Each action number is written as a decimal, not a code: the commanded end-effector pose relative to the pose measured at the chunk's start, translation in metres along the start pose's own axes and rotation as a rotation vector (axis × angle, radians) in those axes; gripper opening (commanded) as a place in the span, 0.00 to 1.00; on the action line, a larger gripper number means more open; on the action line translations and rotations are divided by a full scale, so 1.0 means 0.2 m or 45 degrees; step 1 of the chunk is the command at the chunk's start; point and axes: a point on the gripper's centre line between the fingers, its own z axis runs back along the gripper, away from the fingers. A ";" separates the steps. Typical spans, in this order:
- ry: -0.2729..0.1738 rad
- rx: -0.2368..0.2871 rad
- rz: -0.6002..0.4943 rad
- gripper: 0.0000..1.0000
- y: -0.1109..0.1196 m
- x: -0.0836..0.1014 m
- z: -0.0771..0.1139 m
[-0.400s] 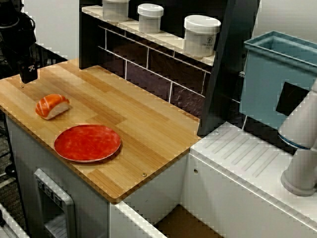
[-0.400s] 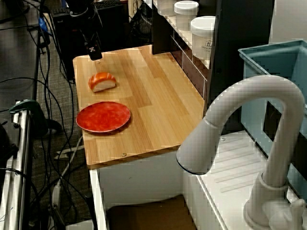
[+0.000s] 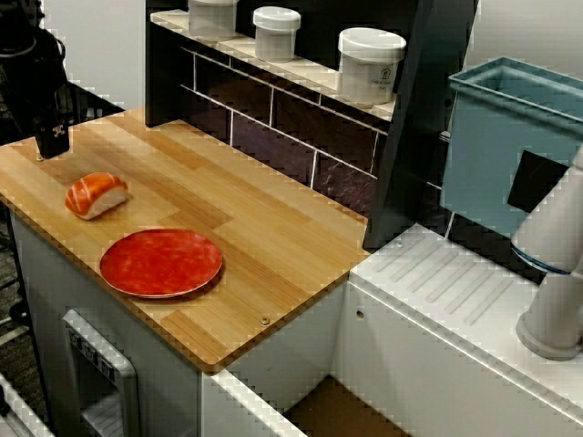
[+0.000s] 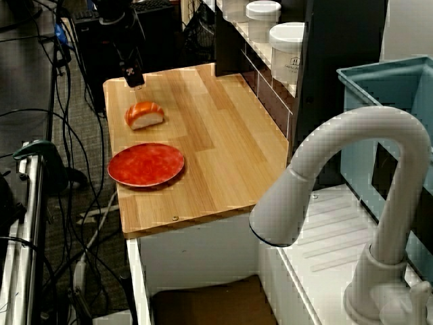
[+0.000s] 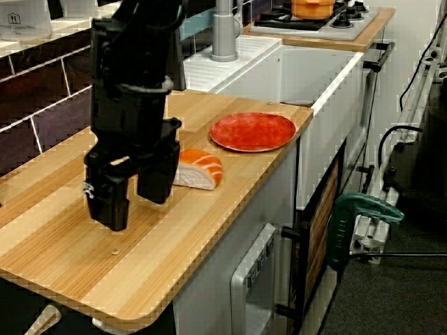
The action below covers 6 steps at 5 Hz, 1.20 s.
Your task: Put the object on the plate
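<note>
The object, a salmon nigiri sushi (image 3: 96, 194) with an orange top and white base, lies on the wooden counter (image 3: 273, 228), left of the middle. It also shows in the side view (image 4: 144, 115) and the low view (image 5: 199, 169). The red-orange plate (image 3: 161, 262) lies flat near the counter's front edge, just beside the sushi and apart from it (image 4: 146, 164) (image 5: 253, 131). My black gripper (image 5: 133, 199) hangs over the counter's far left corner (image 3: 52, 141) (image 4: 133, 76), a short way from the sushi. Its fingers are spread apart and hold nothing.
White lidded jars (image 3: 371, 66) stand on a shelf along the dark tiled back wall. A blue bin (image 3: 510, 146) and a grey faucet (image 4: 338, 176) stand right of the counter, by a white sink top. A stove with an orange pot (image 5: 314, 7) is beyond the sink.
My gripper has stayed over the counter's left corner. The sushi and the plate have not moved.
</note>
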 end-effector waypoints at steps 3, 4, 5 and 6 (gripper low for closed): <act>-0.017 0.020 0.048 1.00 -0.31 -0.08 0.41; -0.024 0.037 0.144 1.00 -0.35 -0.04 0.27; -0.008 0.031 0.172 1.00 -0.38 0.02 0.16; -0.008 -0.002 0.204 1.00 -0.39 0.08 0.10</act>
